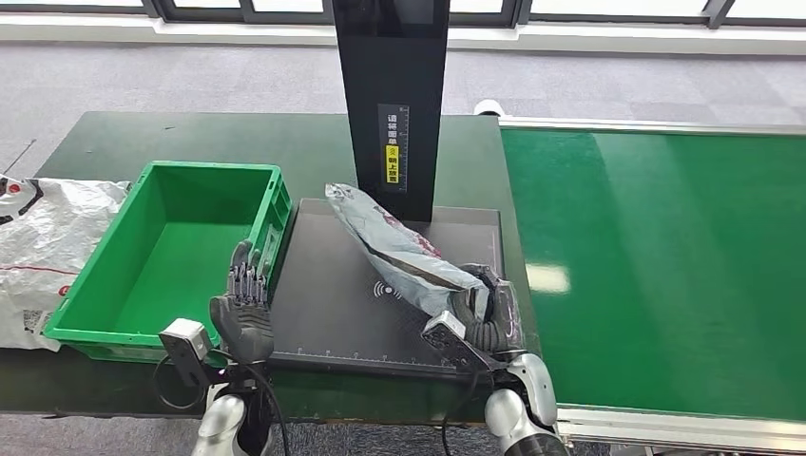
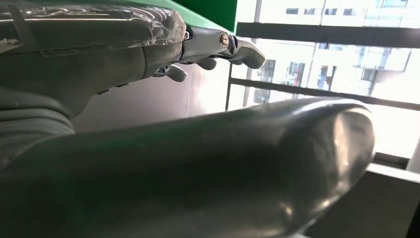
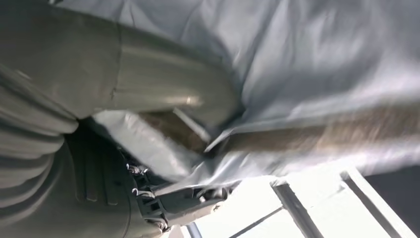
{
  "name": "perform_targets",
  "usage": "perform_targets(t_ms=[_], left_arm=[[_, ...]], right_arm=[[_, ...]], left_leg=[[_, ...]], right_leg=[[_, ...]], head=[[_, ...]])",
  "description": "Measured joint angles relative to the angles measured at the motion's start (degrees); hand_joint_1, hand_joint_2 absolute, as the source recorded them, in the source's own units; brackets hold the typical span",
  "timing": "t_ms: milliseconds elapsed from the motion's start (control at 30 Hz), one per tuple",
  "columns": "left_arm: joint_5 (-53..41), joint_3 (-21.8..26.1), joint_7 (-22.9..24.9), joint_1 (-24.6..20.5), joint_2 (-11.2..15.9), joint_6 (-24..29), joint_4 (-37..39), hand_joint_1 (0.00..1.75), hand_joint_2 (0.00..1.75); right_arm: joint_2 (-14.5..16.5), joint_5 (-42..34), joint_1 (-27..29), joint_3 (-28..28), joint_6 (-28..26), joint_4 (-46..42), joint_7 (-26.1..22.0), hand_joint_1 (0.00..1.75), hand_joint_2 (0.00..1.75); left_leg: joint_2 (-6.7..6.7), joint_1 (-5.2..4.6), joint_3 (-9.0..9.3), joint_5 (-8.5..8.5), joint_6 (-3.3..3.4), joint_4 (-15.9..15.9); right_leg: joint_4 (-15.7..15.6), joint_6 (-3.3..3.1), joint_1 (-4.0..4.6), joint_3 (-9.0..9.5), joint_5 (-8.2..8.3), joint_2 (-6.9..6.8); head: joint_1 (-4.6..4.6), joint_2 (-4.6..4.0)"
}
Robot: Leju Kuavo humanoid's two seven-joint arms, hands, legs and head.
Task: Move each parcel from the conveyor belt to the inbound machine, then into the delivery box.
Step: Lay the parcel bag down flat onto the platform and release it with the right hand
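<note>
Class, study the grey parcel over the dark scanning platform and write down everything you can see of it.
The grey parcel is a soft, crinkled plastic mailer, long and narrow, with a dark reddish mark along it. It slants across the dark platform of the inbound machine, its far end pointing toward the black column. The right hand grips its near end; the right wrist view shows the film bunched against the thumb. Whether it rests on the platform cannot be told.

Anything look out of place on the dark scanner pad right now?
The crumpled grey plastic parcel lies diagonally across the dark inbound machine pad, one end gripped by the right robot hand. The green plastic delivery box holds nothing.
</note>
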Motion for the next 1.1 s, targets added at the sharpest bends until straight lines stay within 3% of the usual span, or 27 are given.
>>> perform_targets(t_ms=[433, 633, 867, 1000, 1100], left_arm=[[-2.24, -0.93, -0.35, 0.05, -0.01, -1.90, -0.33, 0.00, 0.00], [-3.30, -0.90, 1.69, 0.91, -0.05, 5.78, -2.08, 0.00, 0.00], [-4.65, -0.89, 3.04, 1.87, -0.07, 10.67, -3.81, 0.00, 0.00], [-11.02, -0.96, 3.38, 2.21, -0.01, 17.09, -4.31, 0.00, 0.00], [-15.21, -1.60, 3.07, 2.21, 0.23, 18.17, -4.40, 0.00, 0.00]], right_arm=[[0.11, -1.01, -0.29, -1.10, 1.22, 3.26, -1.01, 0.00, 1.75], [0.19, -3.65, 0.96, -1.41, 4.85, 2.11, -3.49, 0.00, 1.75], [0.21, -5.48, 2.34, -1.41, 6.56, -0.38, -4.66, 0.00, 1.75], [0.22, -8.60, 5.81, -1.39, 10.41, -6.50, -6.14, 0.00, 1.75], [0.20, -10.15, 9.69, -1.20, 12.90, -13.22, -6.44, 0.00, 1.75]], left_leg=[[0.01, 0.00, -0.01, 0.00, 0.00, 0.00], [0.01, 0.00, -0.03, 0.00, 0.00, 0.00], [0.00, 0.00, -0.04, 0.00, 0.00, 0.00], [-0.06, 0.00, -0.06, 0.00, 0.00, 0.00], [-0.06, 0.00, -0.08, -0.01, 0.00, 0.00]], right_leg=[[0.00, 0.00, 0.00, -0.02, 0.00, 0.01], [0.00, 0.00, 0.00, -0.03, 0.00, 0.01], [0.00, 0.00, 0.00, -0.04, 0.00, 0.00], [0.00, 0.00, 0.00, -0.05, -0.01, -0.05], [-0.01, 0.00, 0.00, -0.08, -0.01, -0.05]], head=[[0.00, 0.00], [0.00, 0.00], [0.00, 0.00], [0.00, 0.00], [0.00, 0.00]])
